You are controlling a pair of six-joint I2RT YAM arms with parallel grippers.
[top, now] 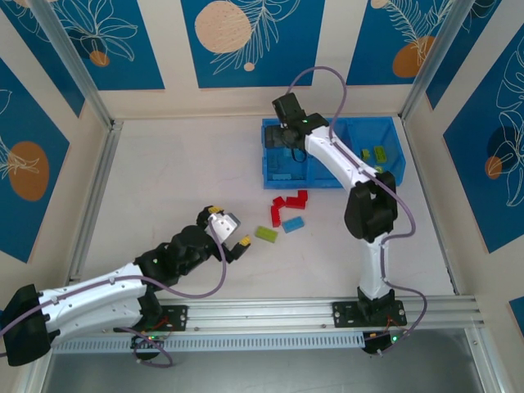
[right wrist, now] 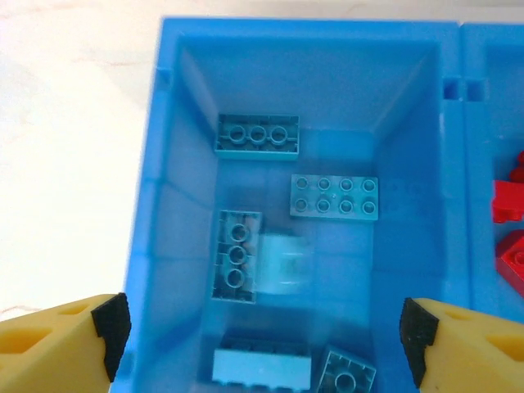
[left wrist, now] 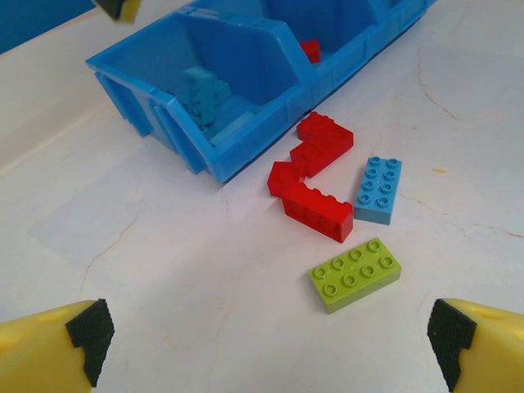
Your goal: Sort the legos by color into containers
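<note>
While the left gripper [left wrist: 270,336] gapes wide and empty, the lime green plastic brick [left wrist: 356,274] lies just right of it. Its long axis runs left-right.

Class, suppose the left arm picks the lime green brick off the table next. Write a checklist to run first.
1. Left gripper open: ok.
2. Lime green brick apart from its neighbours: ok.
3. Red bricks separated from each other: not ok, they touch.
4. Right gripper open over the left compartment, holding nothing: ok.
5. Right compartment has room beside its green bricks: ok.
</note>
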